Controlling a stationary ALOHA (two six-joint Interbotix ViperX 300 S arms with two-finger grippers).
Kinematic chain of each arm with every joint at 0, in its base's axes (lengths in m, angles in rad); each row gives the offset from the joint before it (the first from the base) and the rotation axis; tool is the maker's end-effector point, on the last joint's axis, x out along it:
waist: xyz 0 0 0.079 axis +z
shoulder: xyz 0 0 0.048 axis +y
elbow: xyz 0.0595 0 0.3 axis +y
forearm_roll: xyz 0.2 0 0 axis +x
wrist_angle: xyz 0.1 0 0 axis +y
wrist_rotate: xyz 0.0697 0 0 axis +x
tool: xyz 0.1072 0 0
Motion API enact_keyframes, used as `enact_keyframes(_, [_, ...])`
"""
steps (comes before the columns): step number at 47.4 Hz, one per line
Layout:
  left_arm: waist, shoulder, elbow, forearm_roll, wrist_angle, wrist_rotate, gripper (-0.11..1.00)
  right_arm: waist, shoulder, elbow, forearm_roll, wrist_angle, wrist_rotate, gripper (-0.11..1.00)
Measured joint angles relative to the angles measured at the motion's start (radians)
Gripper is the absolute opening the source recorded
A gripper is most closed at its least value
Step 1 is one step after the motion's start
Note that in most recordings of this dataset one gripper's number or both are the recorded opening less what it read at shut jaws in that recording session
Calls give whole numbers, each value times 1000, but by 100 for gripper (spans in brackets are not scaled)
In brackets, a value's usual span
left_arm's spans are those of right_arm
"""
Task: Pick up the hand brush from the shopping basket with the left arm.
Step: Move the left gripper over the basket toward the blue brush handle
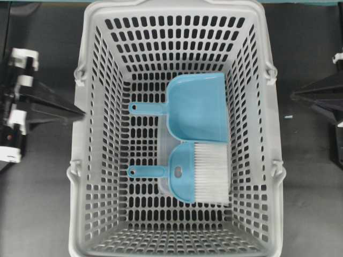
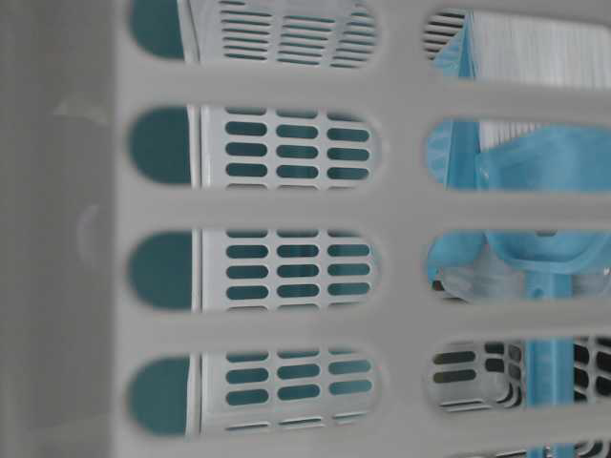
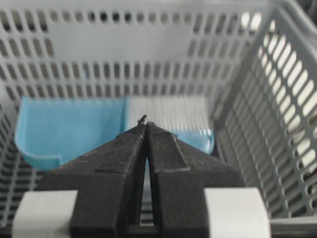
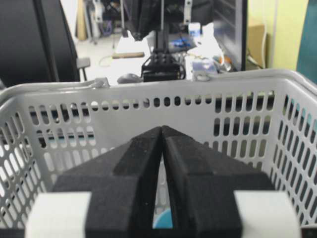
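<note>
Lying flat, blue white-bristled hand brush [image 1: 198, 172]

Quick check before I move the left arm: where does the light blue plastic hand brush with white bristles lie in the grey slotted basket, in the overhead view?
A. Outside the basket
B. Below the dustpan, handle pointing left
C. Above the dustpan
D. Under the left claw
B: overhead, the hand brush lies just below the light blue dustpan, its thin handle pointing left, inside the basket.
</note>
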Motion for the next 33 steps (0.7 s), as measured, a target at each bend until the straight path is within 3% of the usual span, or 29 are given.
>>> enact_keyframes(11, [-18, 189, -230, 0, 288, -2, 0, 3, 0, -23, 0, 63, 0, 0])
enact_keyframes(18, [-29, 284, -321, 2, 428, -5, 0, 11, 0, -23, 0, 72, 0, 4])
enact_keyframes(23, [-31, 347, -371, 0, 499, -5, 0, 11, 0, -25, -2, 77, 0, 18])
enact_keyframes(33, [-35, 453, -416, 2, 525, -15, 0, 11, 0, -25, -2, 101, 0, 67])
